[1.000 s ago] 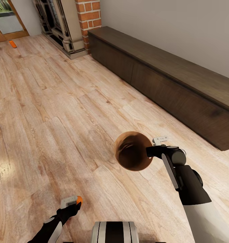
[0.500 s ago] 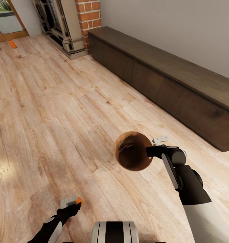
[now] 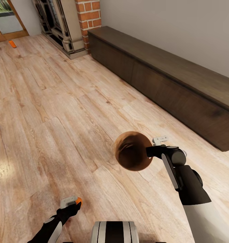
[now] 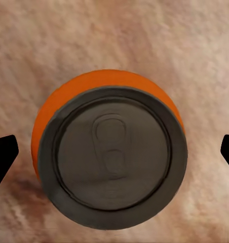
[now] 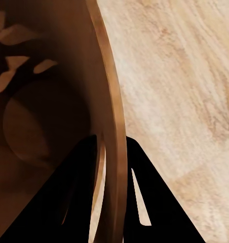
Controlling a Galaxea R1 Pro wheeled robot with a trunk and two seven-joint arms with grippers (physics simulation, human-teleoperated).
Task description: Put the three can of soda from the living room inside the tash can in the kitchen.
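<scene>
Almost nothing has shifted over the last second: the right tool (image 3: pixel 151 151) stays clenched on the bin's (image 3: pixel 133 151) rim, the left tool (image 3: pixel 71 202) is still open around an orange can (image 4: pixel 110 152), and a second can (image 3: pixel 12 44) lies far off by the door, so carrying seems paused.

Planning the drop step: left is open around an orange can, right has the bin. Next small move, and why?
Probably close the left gripper's fingers on the orange can first. The right gripper pinches the bin's rim, one finger each side, holding it off the floor with its mouth toward the head camera, away from the can.
</scene>
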